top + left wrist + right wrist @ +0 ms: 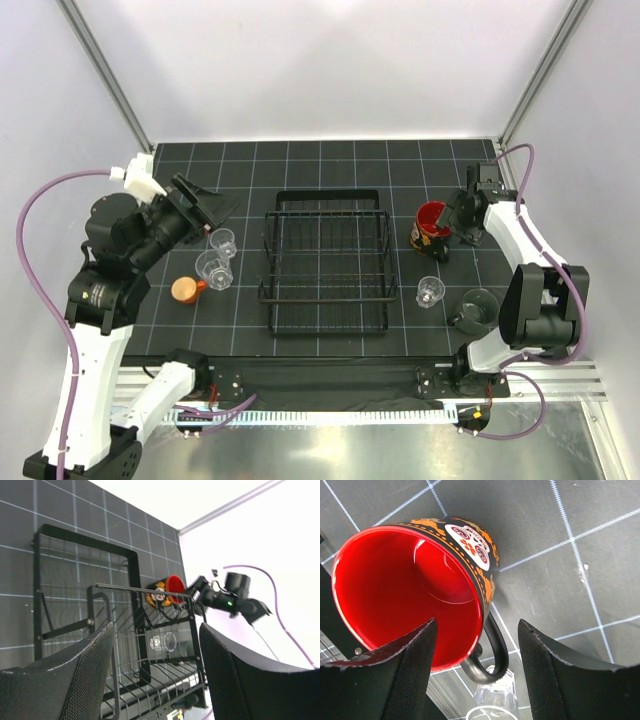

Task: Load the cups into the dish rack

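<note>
Black gridded mat (330,160), white walls (330,60)

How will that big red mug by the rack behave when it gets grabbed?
The mug looks thick-walled and glazed, so it is probably rigid, fairly heavy, and maybe slick for the right pincer. Upright and wide, it seems unlikely to tip. Pushed toward its handle, it might bump the nearby clear cup.
</note>
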Motion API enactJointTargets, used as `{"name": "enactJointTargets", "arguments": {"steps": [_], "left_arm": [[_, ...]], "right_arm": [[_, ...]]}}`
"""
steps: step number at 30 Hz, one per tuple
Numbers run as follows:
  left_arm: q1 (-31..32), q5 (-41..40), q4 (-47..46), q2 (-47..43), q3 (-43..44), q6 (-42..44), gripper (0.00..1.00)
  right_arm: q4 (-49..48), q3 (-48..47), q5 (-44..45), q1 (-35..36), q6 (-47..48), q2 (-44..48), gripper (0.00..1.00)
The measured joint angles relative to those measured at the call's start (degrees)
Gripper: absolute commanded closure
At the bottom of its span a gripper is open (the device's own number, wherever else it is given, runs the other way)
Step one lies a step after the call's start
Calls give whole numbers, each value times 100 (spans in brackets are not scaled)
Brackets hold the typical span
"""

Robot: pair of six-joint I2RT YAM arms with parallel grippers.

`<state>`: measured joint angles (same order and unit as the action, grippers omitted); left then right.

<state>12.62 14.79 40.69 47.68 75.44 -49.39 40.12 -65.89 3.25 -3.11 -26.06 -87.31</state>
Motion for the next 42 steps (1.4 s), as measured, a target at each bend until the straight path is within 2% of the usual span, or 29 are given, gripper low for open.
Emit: {"name": "enactJointTargets", "arguments": {"steps": [11,16,20,21,35,36,42], "left_arm": [[0,413,-4,308,87,-4,34],[0,431,15,310,87,7,43],[0,428,72,385,131,35,43],[0,428,74,413,153,35,43],[0,417,133,476,264,83,41],[0,415,140,481,297,83,40],[0,404,155,483,376,92,40]], "right_arm": [[-269,122,-103,0,-7,-273,41],[-337,168,-85,0,-26,-398,45],[-413,168,-85,0,-70,-533,48],[-433,170,-85,0,-83,-553,52],[-542,168,-57,0,-105,-586,53],[-538,157,-50,0,-103,-608,53],[-400,-90,9,0,264,-710,32]]}}
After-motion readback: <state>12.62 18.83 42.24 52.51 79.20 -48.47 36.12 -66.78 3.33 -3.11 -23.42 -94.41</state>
